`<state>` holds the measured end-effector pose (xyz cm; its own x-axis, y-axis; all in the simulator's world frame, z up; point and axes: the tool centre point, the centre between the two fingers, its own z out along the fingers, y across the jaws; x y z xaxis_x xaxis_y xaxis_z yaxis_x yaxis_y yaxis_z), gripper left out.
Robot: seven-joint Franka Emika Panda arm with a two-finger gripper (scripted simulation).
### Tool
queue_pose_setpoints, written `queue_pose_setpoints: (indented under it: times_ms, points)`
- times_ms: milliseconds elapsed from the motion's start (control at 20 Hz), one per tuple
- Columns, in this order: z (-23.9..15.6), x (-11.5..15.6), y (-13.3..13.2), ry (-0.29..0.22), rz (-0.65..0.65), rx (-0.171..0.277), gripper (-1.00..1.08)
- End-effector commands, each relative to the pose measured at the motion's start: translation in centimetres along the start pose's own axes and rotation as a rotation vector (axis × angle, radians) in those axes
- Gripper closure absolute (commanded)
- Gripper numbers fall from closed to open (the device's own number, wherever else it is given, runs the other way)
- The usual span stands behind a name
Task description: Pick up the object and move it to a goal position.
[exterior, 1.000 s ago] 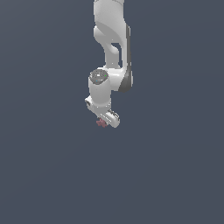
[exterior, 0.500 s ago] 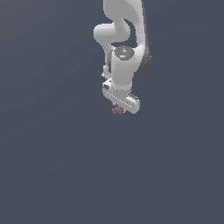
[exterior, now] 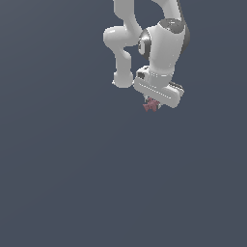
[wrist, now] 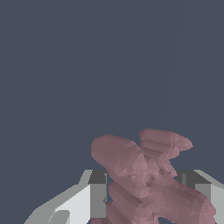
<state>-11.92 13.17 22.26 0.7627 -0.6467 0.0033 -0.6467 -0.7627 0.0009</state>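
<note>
Wrist view shows the end effector (wrist: 144, 197) closed on the object (wrist: 146, 179), carried clear of the tabletop (exterior: 72, 183); maintain grip force and translate smoothly toward the goal

Plain dark space all around the gripper (exterior: 153, 103), nothing standing in its way as far as the views show, pink object (wrist: 146, 181) filling the gap between its fingers

The claw (exterior: 153, 102) looks like smooth, shiny white plastic. The object (wrist: 148, 179) is dull pink, bumpy and matt, with no shine.
</note>
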Motion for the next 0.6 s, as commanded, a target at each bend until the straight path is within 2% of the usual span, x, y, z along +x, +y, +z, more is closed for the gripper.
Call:
queue_pose_setpoints:
  times_ms: [0,300,550]
  points:
    - [-1.5,-1.7,-1.0,0.0,0.001,-0.001,1.08]
    - [-3.9,-4.4,-2.8,-0.002,0.001,0.0,1.08]
    - [-4.5,-5.0,-3.3,-0.003,0.001,0.0,1.08]
